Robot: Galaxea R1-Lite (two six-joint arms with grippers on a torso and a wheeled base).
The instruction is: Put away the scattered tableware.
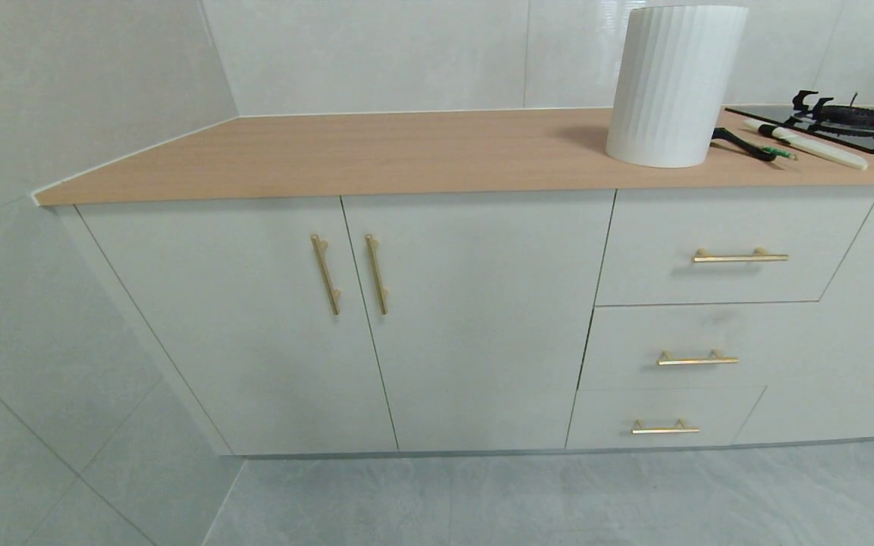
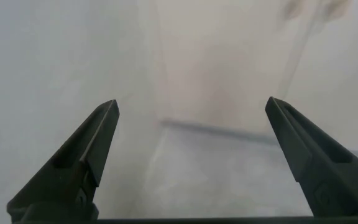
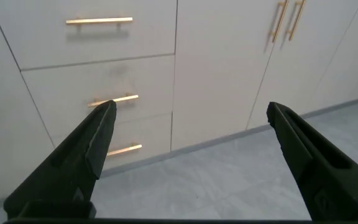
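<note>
Wood-grain tabletop (image 1: 376, 155) carries the task's things, and as far as I can judge nothing has been put away yet. A white ribbed container (image 1: 672, 83) stands upright on it. Just beside the container, on the side toward the hob (image 1: 854, 117), two utensils lie flat on the wood. The black-handled utensil (image 1: 744, 144) has one end close against the container's base, with a bit of green at its far end. The pale cream utensil (image 1: 816, 145) lies just past it, between the container and the hob. Whether the container already holds anything cannot be told, since its inside is hidden.

Both hands are empty and low, well below the container, in front of the cabinets. The left hand (image 2: 191, 102) has its fingers spread wide with nothing between them, over pale floor and wall. The right hand (image 3: 190, 104) is spread just as wide and bare, facing the cabinet fronts under the container. So the whole job seems to remain: each utensil has to be taken up and stowed, likely in the container or a drawer.

Counted: one ribbed container, two loose utensils, one hob. Below the container are three drawers, the top drawer (image 1: 733, 220), the middle drawer (image 1: 680, 334) and the bottom drawer (image 1: 664, 409), all shut. Away from the hob side are two cabinet doors, the near door (image 1: 482, 318) and the far door (image 1: 240, 326), also shut. That makes five brass bar handles, one apiece.
</note>
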